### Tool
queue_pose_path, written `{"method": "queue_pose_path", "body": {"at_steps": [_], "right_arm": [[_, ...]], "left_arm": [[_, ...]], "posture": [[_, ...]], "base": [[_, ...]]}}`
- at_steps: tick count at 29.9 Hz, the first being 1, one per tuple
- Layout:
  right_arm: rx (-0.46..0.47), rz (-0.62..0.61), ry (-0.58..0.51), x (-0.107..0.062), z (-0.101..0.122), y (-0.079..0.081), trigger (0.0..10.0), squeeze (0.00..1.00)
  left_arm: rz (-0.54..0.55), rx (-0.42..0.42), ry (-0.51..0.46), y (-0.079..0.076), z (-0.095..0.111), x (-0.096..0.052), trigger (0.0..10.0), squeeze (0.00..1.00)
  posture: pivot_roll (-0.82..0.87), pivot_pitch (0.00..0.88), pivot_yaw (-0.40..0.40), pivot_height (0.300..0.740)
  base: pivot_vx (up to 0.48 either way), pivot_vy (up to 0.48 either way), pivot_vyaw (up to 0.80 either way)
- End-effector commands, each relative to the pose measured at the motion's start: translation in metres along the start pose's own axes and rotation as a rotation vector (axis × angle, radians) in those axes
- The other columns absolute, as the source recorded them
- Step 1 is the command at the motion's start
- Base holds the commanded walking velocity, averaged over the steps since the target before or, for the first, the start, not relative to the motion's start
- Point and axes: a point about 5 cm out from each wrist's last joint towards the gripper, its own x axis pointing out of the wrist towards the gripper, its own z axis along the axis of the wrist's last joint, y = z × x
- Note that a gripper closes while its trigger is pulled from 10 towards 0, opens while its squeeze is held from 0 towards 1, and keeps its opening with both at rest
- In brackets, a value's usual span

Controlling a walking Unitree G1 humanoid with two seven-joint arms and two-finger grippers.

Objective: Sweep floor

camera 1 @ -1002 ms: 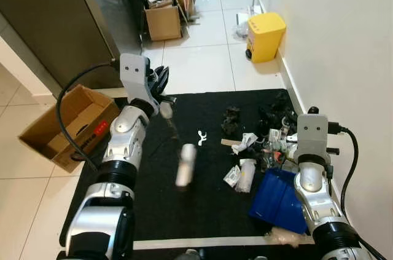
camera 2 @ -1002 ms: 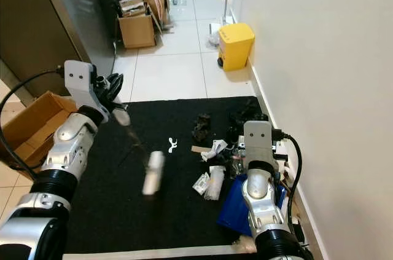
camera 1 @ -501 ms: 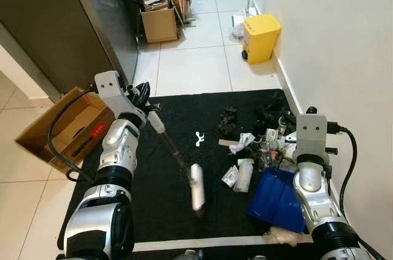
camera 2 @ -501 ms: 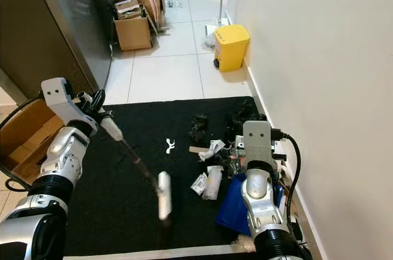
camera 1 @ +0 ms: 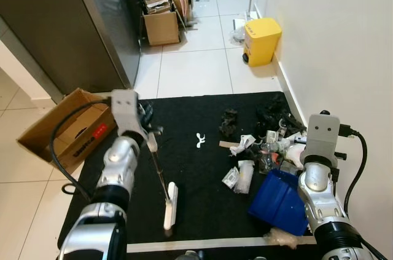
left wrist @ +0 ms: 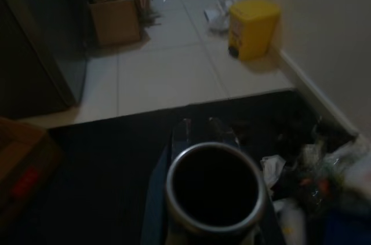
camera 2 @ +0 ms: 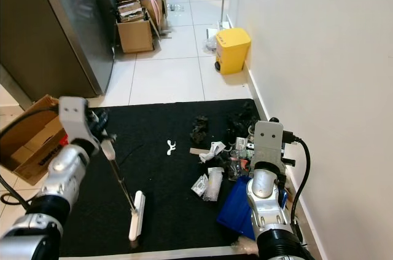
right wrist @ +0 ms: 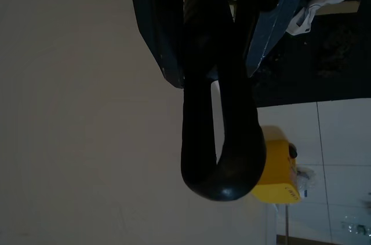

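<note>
**Black mat half swept as robot works broom toward waiting dustpan**

Cardboard is sitting at the far left, where an open box (camera 1: 64, 128) is resting on the pale tiles beside the black mat (camera 1: 202, 201). Next to it, the left gripper (camera 1: 149, 132) is clamping the top of a thin broom (camera 1: 161, 177), its white head (camera 1: 170, 205) touching the mat near the front edge, well apart from the rubbish. By the look of it, the job is partly done: the mat's left half is lying bare, and one small white scrap (camera 1: 199, 139) is sitting alone in the middle. To the right, a heap of crumpled paper and dark litter (camera 1: 261, 140) is lying gathered against the wall, still waiting to be pushed into the blue dustpan (camera 1: 279, 201). The right gripper (right wrist: 217, 54) is closing its fingers around the dustpan's black handle, holding the pan on the mat just beside the heap. Farther back, more boxes (camera 1: 163, 17) and a yellow bin (camera 1: 263, 39) are standing on the tiles, clear of the sweep.
</note>
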Motion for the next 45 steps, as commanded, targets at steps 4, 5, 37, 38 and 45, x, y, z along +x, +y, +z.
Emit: {"method": "queue_pose_path", "body": {"at_steps": [4, 5, 37, 38, 45], "right_arm": [[0.005, 0.009, 0.06, -0.007, -0.014, 0.002, 10.0, 0.0], [0.006, 0.01, 0.058, -0.007, -0.014, 0.001, 10.0, 0.0], [-0.18, -0.014, -0.01, 0.015, 0.032, -0.158, 10.0, 0.0], [-0.196, -0.008, 0.006, 0.013, 0.03, -0.162, 10.0, 0.0], [-0.291, -0.02, 0.072, 0.012, 0.032, -0.198, 10.0, 0.0]], "left_arm": [[-0.029, 0.068, -0.043, -0.013, -0.008, -0.008, 10.0, 0.06], [-0.045, 0.061, -0.04, -0.018, -0.011, -0.01, 10.0, 0.05], [0.139, 0.028, 0.087, 0.009, 0.024, -0.015, 10.0, 0.0], [0.143, 0.038, 0.087, 0.011, 0.025, -0.014, 10.0, 0.0], [0.157, 0.062, 0.087, 0.017, 0.028, -0.013, 10.0, 0.0]], "posture": [[-0.01, 0.143, 0.088, 0.74], [-0.01, 0.138, 0.088, 0.74], [-0.07, 0.102, 0.116, 0.74], [-0.08, 0.105, 0.12, 0.74], [-0.07, 0.112, 0.126, 0.74]], "base": [[0.0, 0.0, 0.0], [0.0, 0.0, 0.0], [0.0, 0.0, 0.0], [0.0, 0.0, 0.0], [0.0, 0.0, 0.0]]}}
